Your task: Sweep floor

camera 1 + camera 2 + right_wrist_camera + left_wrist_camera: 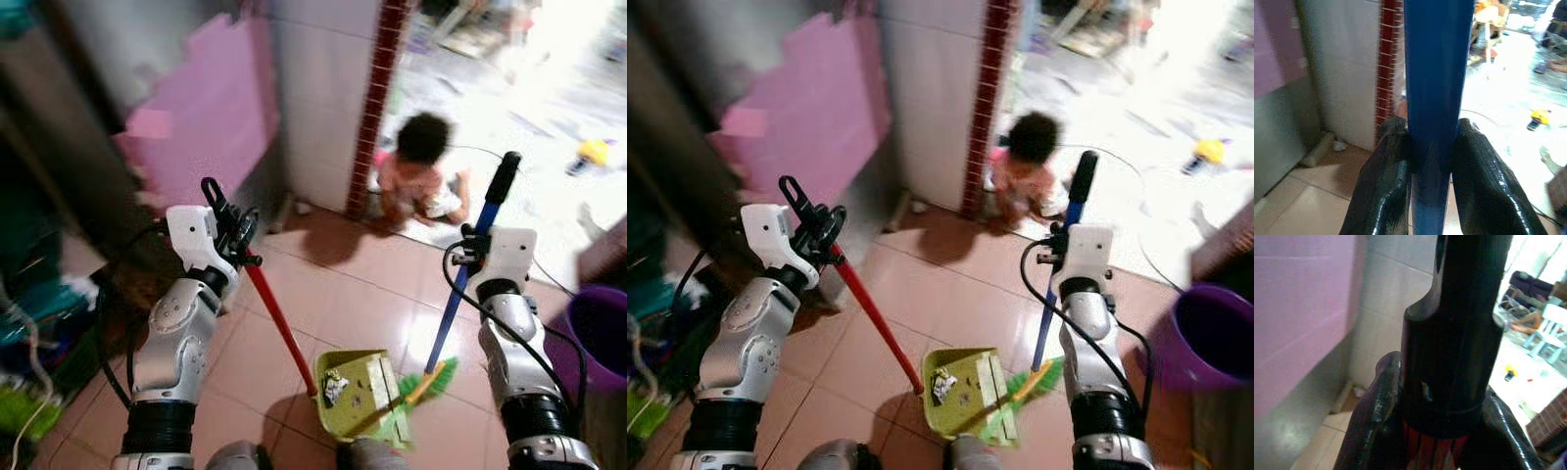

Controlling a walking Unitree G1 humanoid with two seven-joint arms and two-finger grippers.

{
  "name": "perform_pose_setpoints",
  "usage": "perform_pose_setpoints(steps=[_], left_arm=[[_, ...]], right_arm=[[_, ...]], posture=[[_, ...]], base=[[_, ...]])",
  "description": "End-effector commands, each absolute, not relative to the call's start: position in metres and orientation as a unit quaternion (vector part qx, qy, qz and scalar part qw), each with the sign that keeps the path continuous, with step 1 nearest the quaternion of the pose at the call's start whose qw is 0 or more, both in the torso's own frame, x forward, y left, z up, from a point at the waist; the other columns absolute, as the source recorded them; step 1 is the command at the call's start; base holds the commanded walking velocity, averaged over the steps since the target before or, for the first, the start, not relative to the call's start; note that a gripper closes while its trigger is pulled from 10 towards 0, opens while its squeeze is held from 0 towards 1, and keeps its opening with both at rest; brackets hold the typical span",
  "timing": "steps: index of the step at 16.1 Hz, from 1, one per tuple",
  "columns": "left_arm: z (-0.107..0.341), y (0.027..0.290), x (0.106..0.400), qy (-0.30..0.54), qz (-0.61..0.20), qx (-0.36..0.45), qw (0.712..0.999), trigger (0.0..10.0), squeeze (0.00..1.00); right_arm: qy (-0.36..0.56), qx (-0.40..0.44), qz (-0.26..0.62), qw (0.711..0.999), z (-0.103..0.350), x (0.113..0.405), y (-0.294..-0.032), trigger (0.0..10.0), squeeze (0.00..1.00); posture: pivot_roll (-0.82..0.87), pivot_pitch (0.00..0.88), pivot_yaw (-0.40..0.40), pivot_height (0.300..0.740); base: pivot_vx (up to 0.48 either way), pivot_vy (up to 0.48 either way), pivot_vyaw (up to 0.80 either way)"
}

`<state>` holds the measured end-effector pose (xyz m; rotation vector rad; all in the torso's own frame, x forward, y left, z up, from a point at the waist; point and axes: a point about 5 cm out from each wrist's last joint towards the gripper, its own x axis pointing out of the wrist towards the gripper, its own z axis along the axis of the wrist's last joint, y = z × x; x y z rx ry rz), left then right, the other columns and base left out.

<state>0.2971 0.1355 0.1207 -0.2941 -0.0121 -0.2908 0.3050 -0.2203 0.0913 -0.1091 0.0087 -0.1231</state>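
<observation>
Left gripper (238, 238) raised at the left, fingers (1371, 421) clamped on the black grip atop the red dustpan handle (279, 323). Handle slanting down and to the right, meeting the green dustpan (355, 390) on the reddish tiled floor (343, 284). Dustpan resting flat just ahead of the robot's feet, holding a crumpled scrap of pale litter (334, 387) near its back wall plus a few dark specks.

Right gripper (472, 245) raised at the right, fingers (1386, 181) pressed tight against both sides of the blue broom handle (458, 284). Handle tilted, black top end (503, 178) leaning away and up, lower end running down to the green broom head (431, 380). Bristles touching the dustpan's right edge and open mouth.

Beyond the tools: a white tiled wall (323, 88) ending in a red brick-patterned edge (377, 98), a pink panel (211, 108) leaning to its left, a bright sunlit area past the doorway. Small child (419, 176) sitting on the ground at the threshold, close to the broom's upper end as seen from the head camera. Purple bucket (593, 338) at the far right; a yellow toy (593, 152) out in the bright area.
</observation>
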Motion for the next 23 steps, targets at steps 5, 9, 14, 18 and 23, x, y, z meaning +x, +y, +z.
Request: perform_pose_setpoints(steps=[5, 9, 14, 18, 23], left_arm=[[0.1284, 0.1317, 0.2986, -0.025, -0.154, -0.150, 0.976, 10.0, 0.00], [0.1260, 0.1307, 0.2981, -0.018, -0.158, -0.145, 0.977, 10.0, 0.00], [0.1269, 0.1300, 0.2981, -0.023, -0.162, -0.133, 0.978, 10.0, 0.00], [0.1268, 0.1311, 0.2981, -0.023, -0.164, -0.134, 0.977, 10.0, 0.00], [0.1268, 0.1311, 0.2981, -0.023, -0.164, -0.134, 0.977, 10.0, 0.00]], right_arm=[[-0.003, -0.049, -0.063, 0.997, 0.0977, 0.3080, -0.2206, 10.0, 0.00], [-0.004, -0.050, -0.068, 0.996, 0.0991, 0.3087, -0.2223, 10.0, 0.00], [-0.005, -0.055, -0.073, 0.996, 0.1011, 0.3116, -0.2249, 10.0, 0.00], [-0.003, -0.055, -0.078, 0.995, 0.1001, 0.3124, -0.2264, 10.0, 0.00], [-0.003, -0.055, -0.078, 0.995, 0.1001, 0.3124, -0.2264, 10.0, 0.00]], posture=[[-0.11, 0.000, 0.010, 0.740], [-0.11, 0.000, 0.016, 0.740], [-0.11, 0.000, 0.020, 0.740], [-0.11, 0.000, 0.020, 0.740], [-0.11, 0.000, 0.020, 0.740]], base=[[0.000, 0.000, -0.80], [0.000, 0.456, -0.80], [0.000, 0.349, -0.80], [0.000, 0.000, -0.80], [0.000, 0.000, -0.80]])
